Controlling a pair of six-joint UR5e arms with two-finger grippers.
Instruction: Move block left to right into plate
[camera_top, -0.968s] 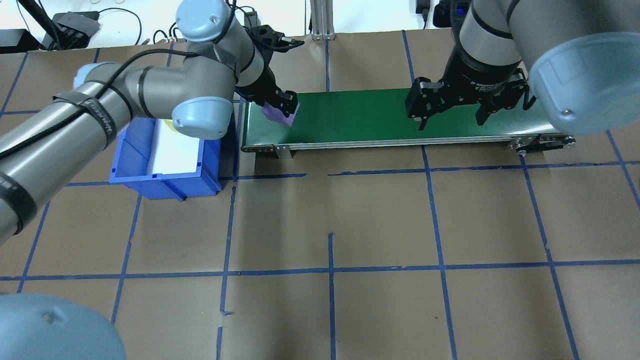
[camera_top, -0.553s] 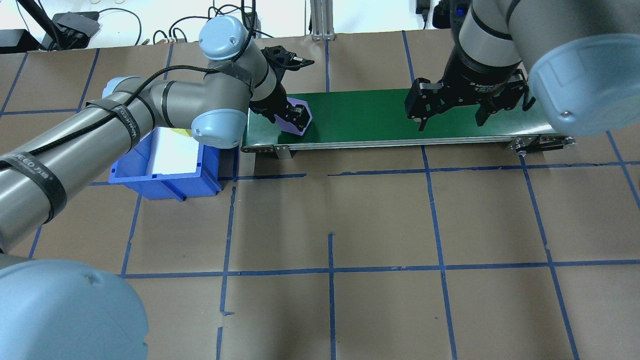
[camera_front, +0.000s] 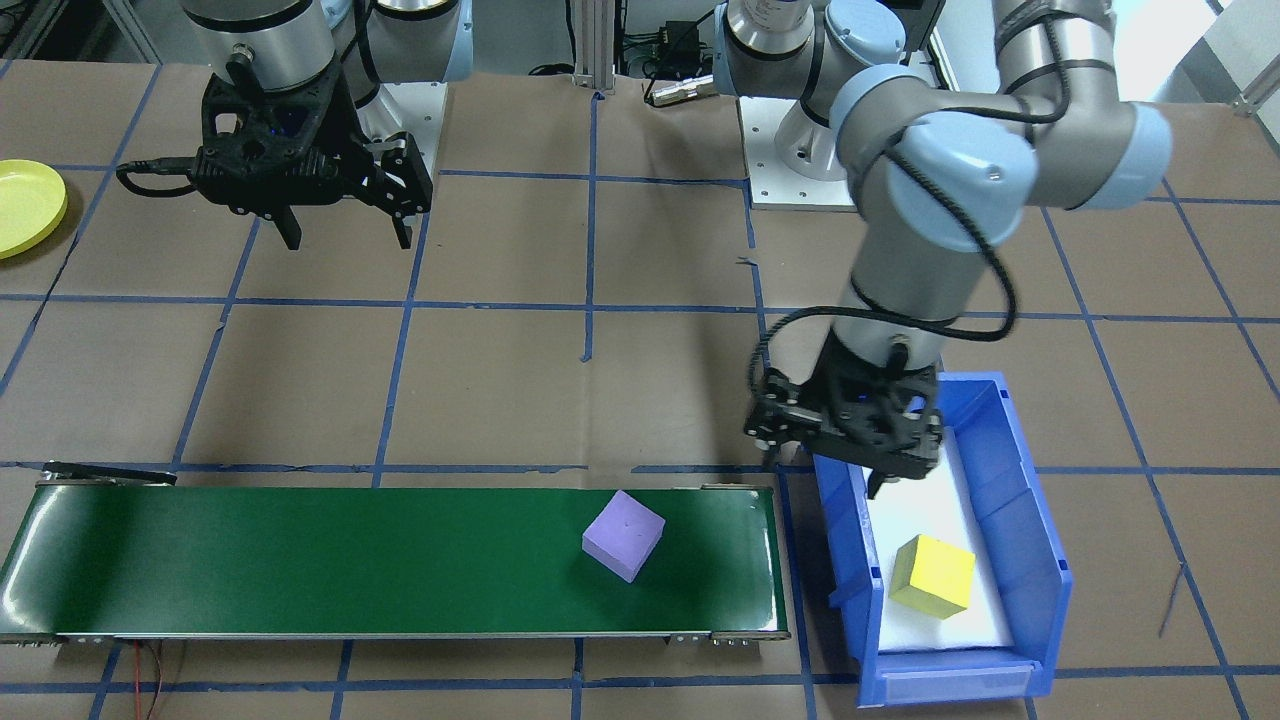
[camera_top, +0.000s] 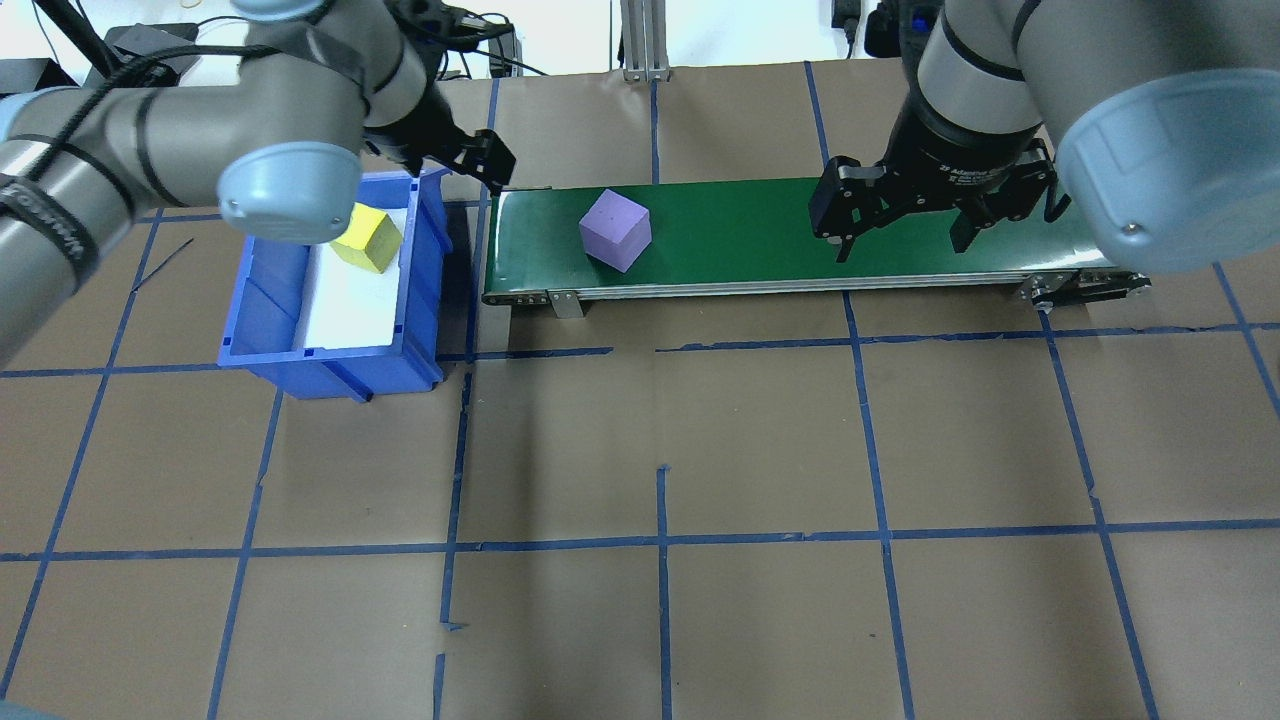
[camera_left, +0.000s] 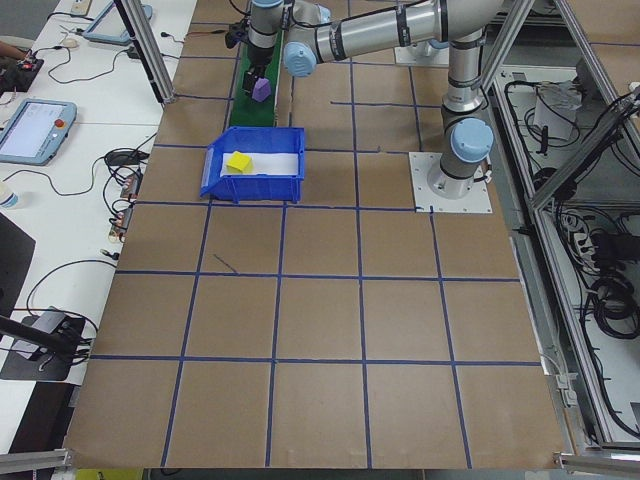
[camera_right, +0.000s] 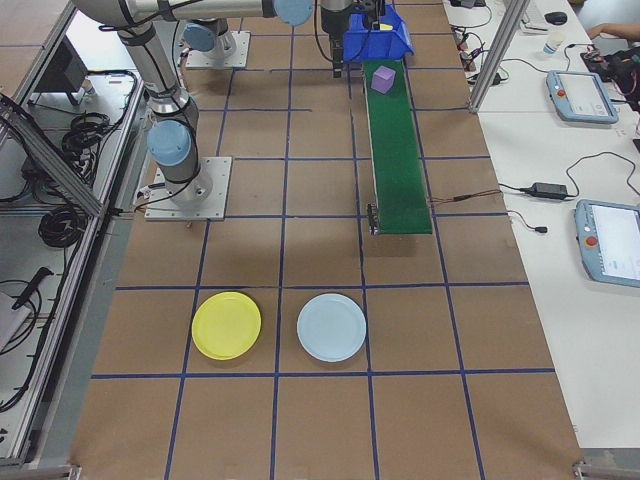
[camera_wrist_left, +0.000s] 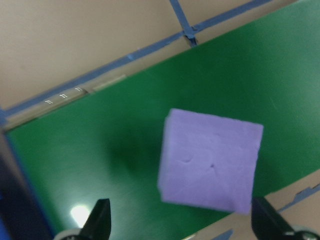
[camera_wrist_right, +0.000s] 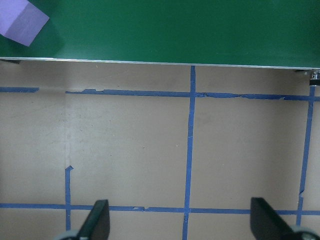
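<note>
A purple foam block (camera_top: 615, 230) (camera_front: 623, 535) lies free on the green conveyor belt (camera_top: 760, 225), near the belt's left end. It fills the middle of the left wrist view as block (camera_wrist_left: 210, 167). My left gripper (camera_front: 830, 472) (camera_top: 480, 160) hangs open and empty over the blue bin's corner beside the belt end. Over the table in front of the belt, my right gripper (camera_top: 905, 242) (camera_front: 347, 238) is open and empty. The yellow plate (camera_front: 25, 205) (camera_right: 226, 325) lies on the table far off to the robot's right, beyond the belt's end.
The blue bin (camera_top: 300, 355) (camera_front: 1040, 560) stands at the belt's left end, with a yellow cube (camera_top: 367, 238) on its white liner. A pale blue plate (camera_right: 331, 327) lies next to the yellow one. Brown paper with blue tape lines covers the table.
My left gripper has let go of the purple block on the belt and pulled back left over the bin. The block now sits further right. The right arm has not moved.
</note>
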